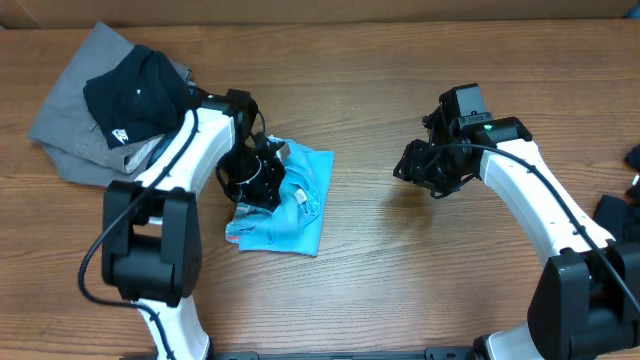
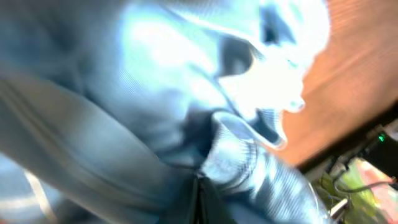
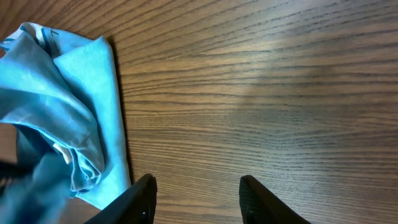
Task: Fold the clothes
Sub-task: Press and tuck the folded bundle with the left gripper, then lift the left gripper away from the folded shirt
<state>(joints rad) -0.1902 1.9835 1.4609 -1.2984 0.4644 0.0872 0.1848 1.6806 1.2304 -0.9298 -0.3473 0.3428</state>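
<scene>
Raised over the blue shirt, the left gripper is clenched on a bunch of its cloth, with the rest crumpled under and beside it. The right gripper hangs above the table with fingers apart, grasping nothing, the shirt off to its left.

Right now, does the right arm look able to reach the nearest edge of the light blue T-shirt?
Probably yes. Only bare table lies between the right gripper, jaws open, and the light blue T-shirt; the left gripper grips its far side.
</scene>
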